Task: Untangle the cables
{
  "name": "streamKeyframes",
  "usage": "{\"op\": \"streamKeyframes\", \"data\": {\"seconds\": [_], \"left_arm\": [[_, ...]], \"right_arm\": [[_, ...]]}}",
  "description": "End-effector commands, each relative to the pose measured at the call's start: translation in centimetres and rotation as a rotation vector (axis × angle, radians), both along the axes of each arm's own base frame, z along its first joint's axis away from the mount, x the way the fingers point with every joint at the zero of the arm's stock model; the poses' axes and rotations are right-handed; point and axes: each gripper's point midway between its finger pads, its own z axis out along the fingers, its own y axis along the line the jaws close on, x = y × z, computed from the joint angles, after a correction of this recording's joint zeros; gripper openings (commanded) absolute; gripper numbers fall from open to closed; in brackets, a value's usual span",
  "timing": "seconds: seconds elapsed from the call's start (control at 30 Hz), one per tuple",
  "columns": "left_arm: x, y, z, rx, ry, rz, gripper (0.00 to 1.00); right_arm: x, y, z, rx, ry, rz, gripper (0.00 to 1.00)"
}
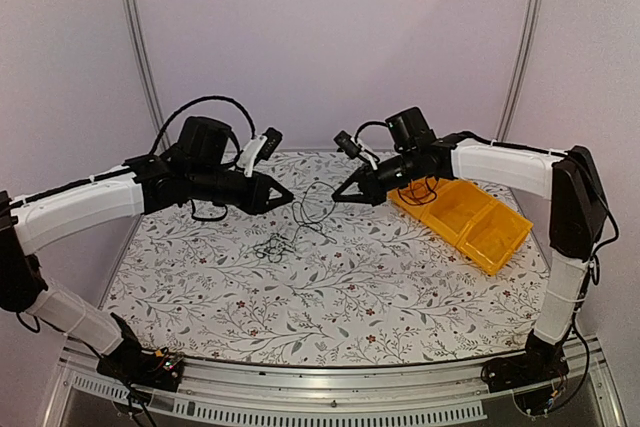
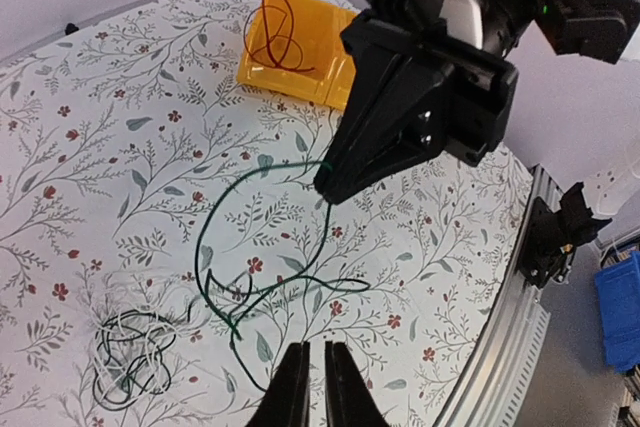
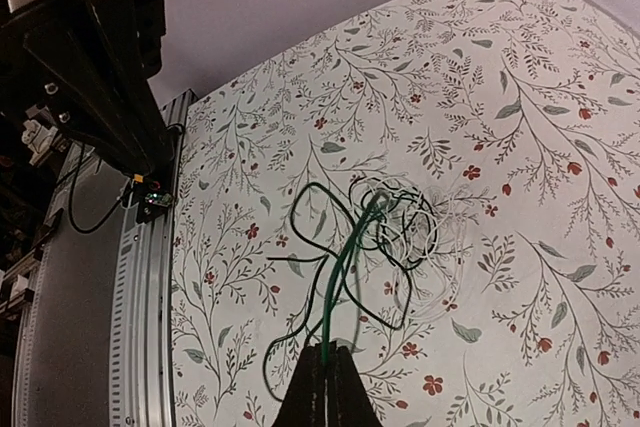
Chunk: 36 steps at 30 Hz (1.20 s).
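A clump of thin black and whitish cables [image 1: 275, 245] [image 2: 130, 352] [image 3: 400, 227] lies on the flowered table. A dark green cable [image 2: 205, 237] [image 3: 345, 267] [image 1: 312, 209] rises from the clump side to my right gripper [image 3: 328, 352] [image 2: 325, 192] [image 1: 335, 194], which is shut on it above the table. My left gripper [image 2: 310, 387] [image 1: 290, 197] hovers facing it, its jaws a narrow slit apart with nothing between them. The green cable's loose end trails just left of its fingers. A red-brown cable [image 2: 280, 32] [image 1: 420, 190] lies coiled in the yellow bin.
The yellow three-compartment bin [image 1: 480, 232] [image 2: 300, 82] stands at the table's right side. An aluminium rail [image 1: 320, 392] runs along the near edge. Purple walls close in the back and sides. Thick black arm leads loop near both wrists.
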Motion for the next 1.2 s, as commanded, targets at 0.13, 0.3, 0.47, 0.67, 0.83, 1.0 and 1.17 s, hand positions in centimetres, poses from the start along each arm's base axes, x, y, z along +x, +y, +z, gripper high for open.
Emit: {"op": "streamKeyframes", "data": {"seconds": [0.13, 0.3, 0.47, 0.67, 0.83, 1.0, 1.17], "left_arm": [[-1.4, 3.3, -4.7, 0.05, 0.044, 0.111, 0.04], [-0.2, 3.8, -5.4, 0.034, 0.037, 0.195, 0.26], [0.4, 1.0, -4.1, -0.063, 0.047, 0.126, 0.47], [0.3, -2.2, -2.5, -0.129, -0.052, 0.074, 0.63], [-0.2, -4.4, -2.9, -0.068, -0.147, -0.007, 0.66], [1.6, -5.9, -2.9, -0.043, -0.262, -0.035, 0.64], [3.9, -7.4, -4.9, 0.038, -0.3, -0.043, 0.6]], "right_arm": [[3.6, -5.0, 8.4, -0.009, -0.349, -0.106, 0.0], [2.4, -5.9, 11.3, -0.022, -0.461, -0.055, 0.0], [1.7, -6.2, 13.2, -0.006, -0.475, -0.052, 0.0], [1.6, -6.5, 14.1, -0.003, -0.49, -0.066, 0.0], [1.3, -6.6, 14.8, 0.005, -0.494, -0.072, 0.0], [0.5, -6.9, 15.2, 0.005, -0.489, -0.063, 0.0], [-0.1, -6.9, 15.8, 0.015, -0.476, -0.062, 0.0]]}}
